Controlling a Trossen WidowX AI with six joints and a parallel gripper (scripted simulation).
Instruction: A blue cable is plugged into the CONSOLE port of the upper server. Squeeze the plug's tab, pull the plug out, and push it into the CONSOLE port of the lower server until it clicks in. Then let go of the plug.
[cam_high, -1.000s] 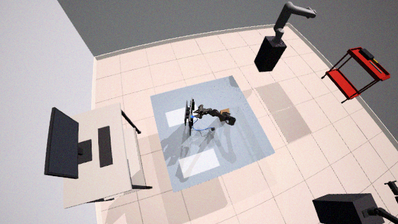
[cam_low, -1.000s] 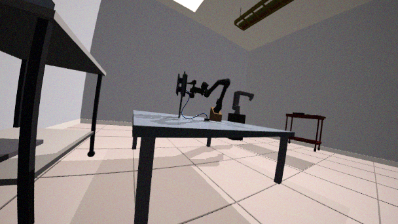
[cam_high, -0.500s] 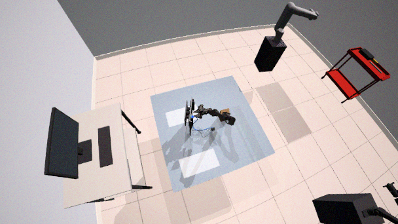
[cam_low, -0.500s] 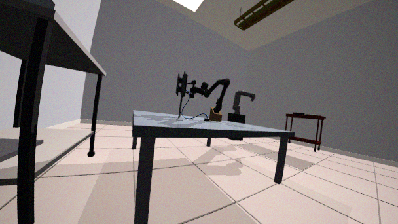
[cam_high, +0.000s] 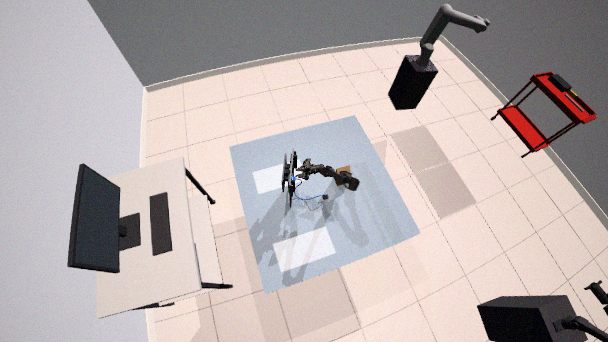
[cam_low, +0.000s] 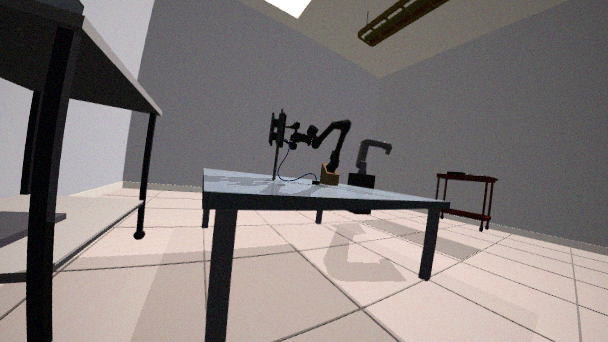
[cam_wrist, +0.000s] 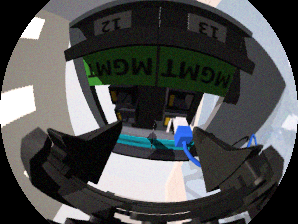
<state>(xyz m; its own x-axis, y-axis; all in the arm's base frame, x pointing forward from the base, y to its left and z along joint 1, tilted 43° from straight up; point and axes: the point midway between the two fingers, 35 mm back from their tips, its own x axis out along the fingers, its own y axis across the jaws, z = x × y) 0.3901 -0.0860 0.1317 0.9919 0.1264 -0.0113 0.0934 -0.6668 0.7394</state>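
The jointed black robot arm (cam_high: 327, 171) (cam_low: 343, 131) reaches across a pale blue rectangular table (cam_high: 312, 127) (cam_low: 320, 201) toward an upright dark rack panel (cam_high: 292, 172) (cam_low: 281, 131). Its 2-fingered black gripper (cam_high: 301, 171) (cam_low: 291, 136) (cam_wrist: 157, 127) is released, its fingers spread wide with nothing in their grip. In the wrist view, the blue plug body (cam_wrist: 183, 135) with a pale front end lies between the 2 fingertips, much nearer the right-hand one in the picture, at the lower edge of the dark socket block (cam_wrist: 148, 107). Whether it is seated in a port cannot be told. A thin blue cable (cam_high: 310, 198) (cam_low: 285, 172) (cam_wrist: 190, 156) leaves the plug and curves down to a small black block (cam_high: 325, 197) (cam_low: 316, 182) on the table. Above the sockets run green label strips (cam_wrist: 157, 70) marked MGMT (upside down here), and beyond them grey tags numbered 12 (cam_wrist: 113, 24) and 13 (cam_wrist: 207, 28).
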